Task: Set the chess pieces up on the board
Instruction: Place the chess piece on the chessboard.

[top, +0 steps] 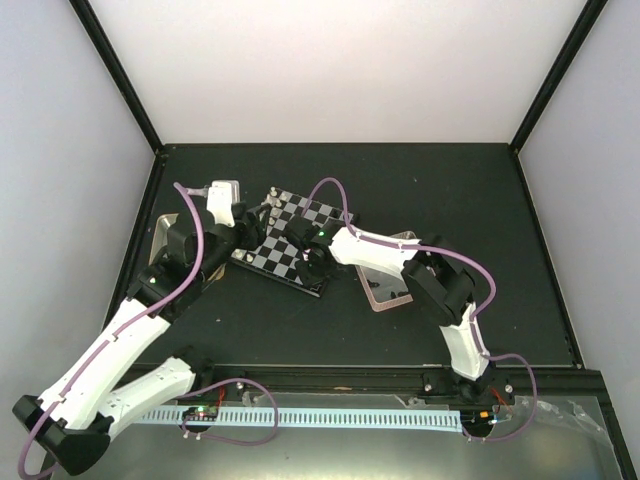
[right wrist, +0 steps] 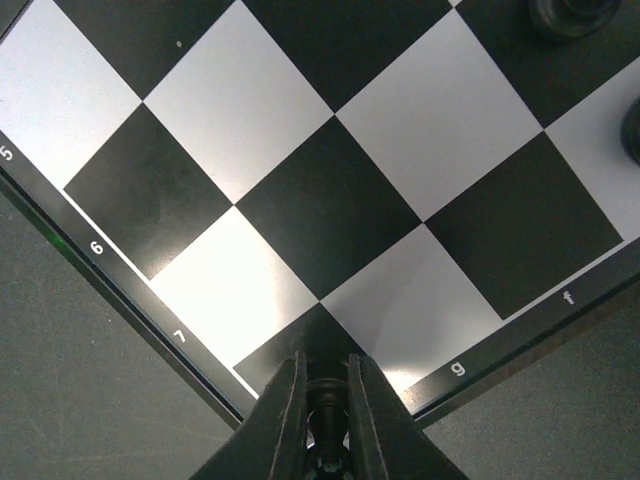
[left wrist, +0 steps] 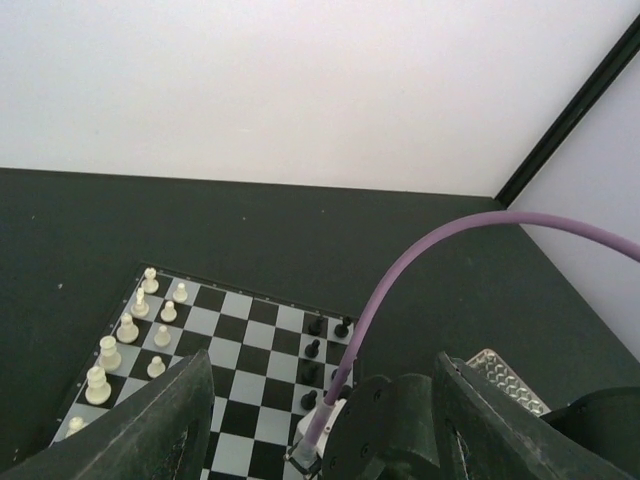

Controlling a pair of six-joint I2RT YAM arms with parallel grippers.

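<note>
The board (top: 268, 252) lies at the table's middle left, and both grippers hover over it. My right gripper (right wrist: 326, 375) is shut on a small black chess piece (right wrist: 327, 398) and holds it low over the dark corner square by the "7" and "g" marks. Two more black pieces (right wrist: 572, 12) stand at that view's top right. My left gripper (left wrist: 322, 368) is open and empty above the board's left part. In its view, white pieces (left wrist: 127, 328) line the board's (left wrist: 240, 345) left side and several black pieces (left wrist: 313, 348) stand on the right side.
A pinkish-rimmed tin (top: 385, 295) lies just right of the board under the right arm, and it also shows in the left wrist view (left wrist: 505, 375). Another tin (top: 160, 232) lies at the left, partly hidden by the left arm. Purple cables (left wrist: 400, 290) arch over the board.
</note>
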